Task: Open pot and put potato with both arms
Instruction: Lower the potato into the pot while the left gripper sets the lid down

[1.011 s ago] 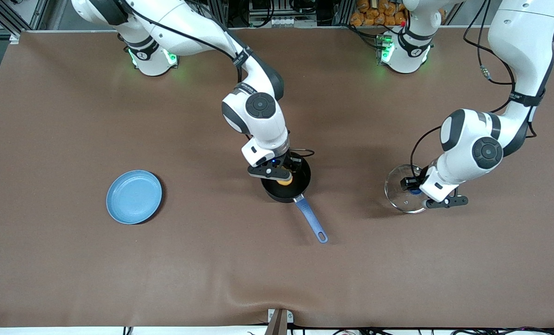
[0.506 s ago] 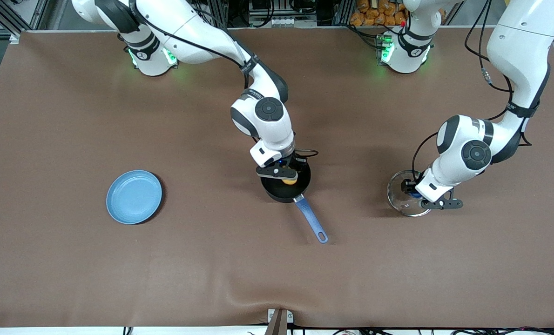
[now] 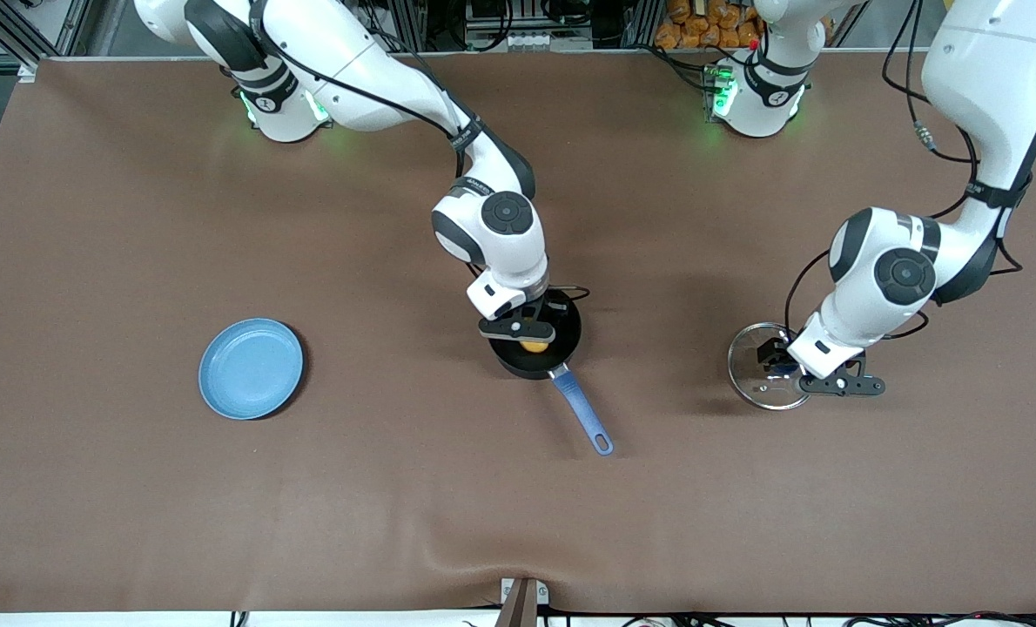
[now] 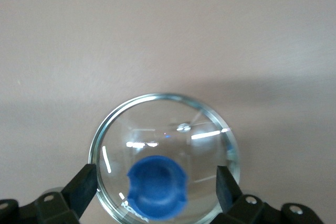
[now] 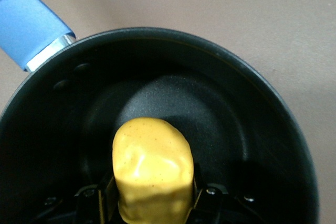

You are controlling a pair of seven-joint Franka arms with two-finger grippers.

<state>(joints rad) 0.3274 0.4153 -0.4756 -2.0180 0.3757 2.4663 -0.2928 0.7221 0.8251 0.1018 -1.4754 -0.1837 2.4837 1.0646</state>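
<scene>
Yellow potato (image 5: 153, 169) gripped inside pot (image 5: 252, 129); lid (image 4: 165, 156) released.

Left claw (image 4: 155, 184) open, right claw (image 5: 153, 198) clamped

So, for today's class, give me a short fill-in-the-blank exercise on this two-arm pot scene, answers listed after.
1. The right gripper is shut on the ____ inside the pot.
2. The left gripper is open, one finger on each side of the lid's ____ knob.
3. The lid lies on the ____, toward the left arm's end.
4. The plate is light ____ in colour.

Missing words: potato; blue; table; blue
</scene>
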